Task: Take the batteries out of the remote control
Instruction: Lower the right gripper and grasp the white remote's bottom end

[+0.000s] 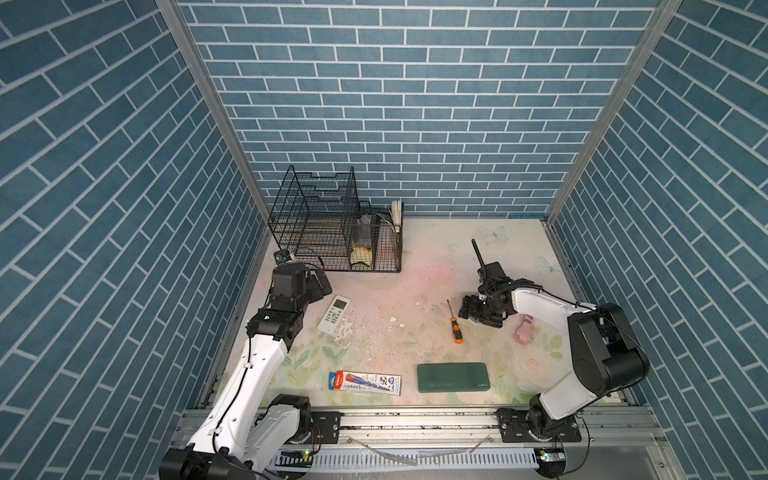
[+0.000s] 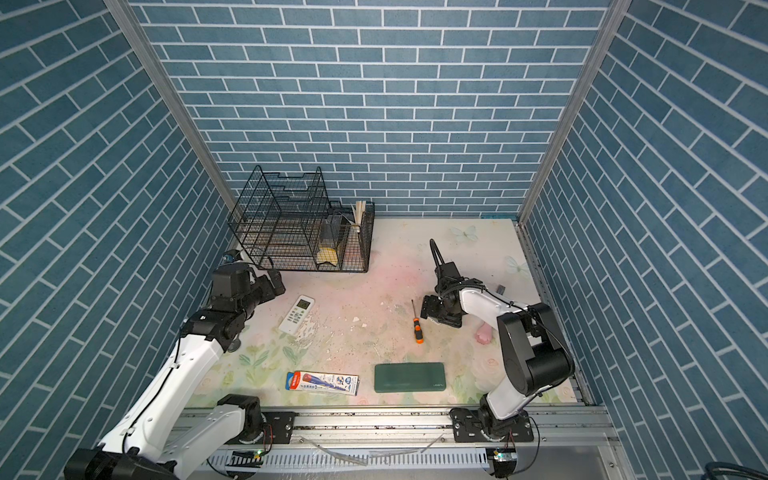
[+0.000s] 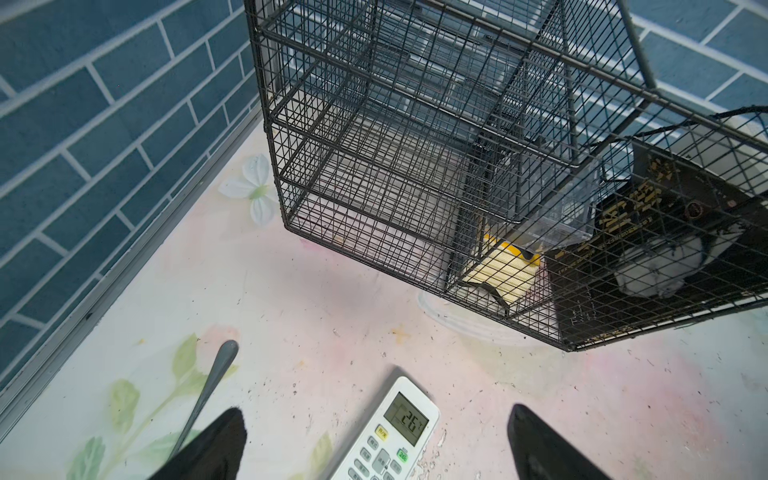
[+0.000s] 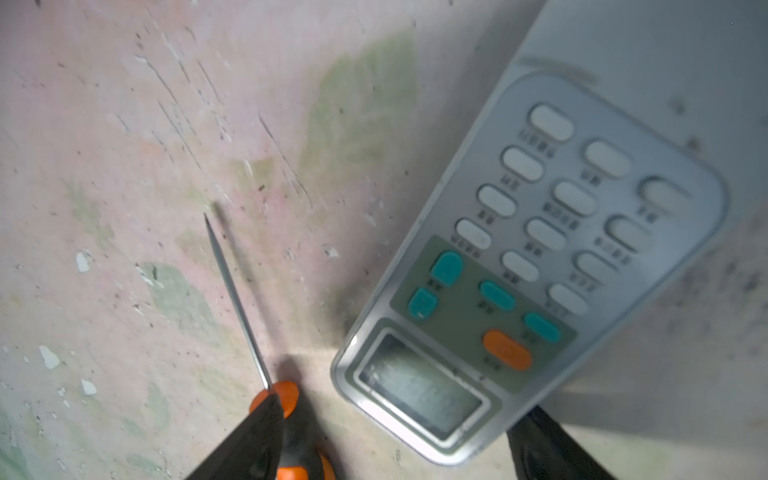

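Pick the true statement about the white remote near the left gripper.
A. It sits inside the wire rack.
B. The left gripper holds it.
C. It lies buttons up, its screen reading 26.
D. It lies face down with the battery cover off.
C: in the left wrist view the white remote lies free on the table, buttons and the lit 26 facing up. It is outside the wire rack, and the left gripper is open.

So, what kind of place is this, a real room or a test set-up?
Probably a staged robot test cell: brick-pattern wall panels in metal frames, two arms on a metal rail, and a flowered tabletop.
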Robot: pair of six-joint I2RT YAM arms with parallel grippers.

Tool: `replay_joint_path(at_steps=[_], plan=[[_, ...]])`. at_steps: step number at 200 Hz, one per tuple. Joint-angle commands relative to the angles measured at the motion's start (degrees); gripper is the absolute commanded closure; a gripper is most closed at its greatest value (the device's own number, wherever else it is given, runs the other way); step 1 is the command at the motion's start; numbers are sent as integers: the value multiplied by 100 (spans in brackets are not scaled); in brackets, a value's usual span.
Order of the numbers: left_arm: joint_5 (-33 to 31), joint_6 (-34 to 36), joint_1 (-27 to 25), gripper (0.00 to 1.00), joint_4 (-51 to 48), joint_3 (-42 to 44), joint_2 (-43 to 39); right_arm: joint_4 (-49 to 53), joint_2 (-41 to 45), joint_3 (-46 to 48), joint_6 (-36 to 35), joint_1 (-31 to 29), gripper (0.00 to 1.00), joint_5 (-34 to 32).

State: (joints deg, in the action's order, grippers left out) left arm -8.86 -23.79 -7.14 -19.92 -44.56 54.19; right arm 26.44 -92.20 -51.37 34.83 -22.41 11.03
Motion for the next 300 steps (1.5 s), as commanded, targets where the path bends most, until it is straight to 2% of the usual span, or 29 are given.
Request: replay_joint_path(at_steps=[1, 120, 164, 198, 217, 242, 264, 276, 300], plan=[[13, 8, -20, 0, -143, 6, -81, -196, -165, -196, 490, -26, 17, 77], [-17, 3, -20, 0, -117, -12, -25, -894, -975, -1129, 1006, -27, 17, 488], [-1, -11, -24, 0, -157, -37, -53, -941, -1518, -1801, 854, 13, 16, 441], [34, -54, -25, 0, -220, -28, -152, -866, -1960, -2486, 484, 246, 15, 576], [117, -124, -24, 0, -263, -19, -233, -754, -1902, -2693, 203, 401, 14, 749], [224, -230, -32, 0, -326, 20, -321, 3, -1573, -2951, -561, 447, 13, 621], [271, -306, -83, 0, -395, 1, -332, 800, -1250, -3037, -1263, 448, 13, 153], [168, -327, -215, 0, -478, -80, -293, 1136, -1104, -2989, -1608, 448, 13, -176], [-558, -292, -927, 0, -745, -416, -53, 1445, -924, -2759, -2098, 523, 11, -562]])
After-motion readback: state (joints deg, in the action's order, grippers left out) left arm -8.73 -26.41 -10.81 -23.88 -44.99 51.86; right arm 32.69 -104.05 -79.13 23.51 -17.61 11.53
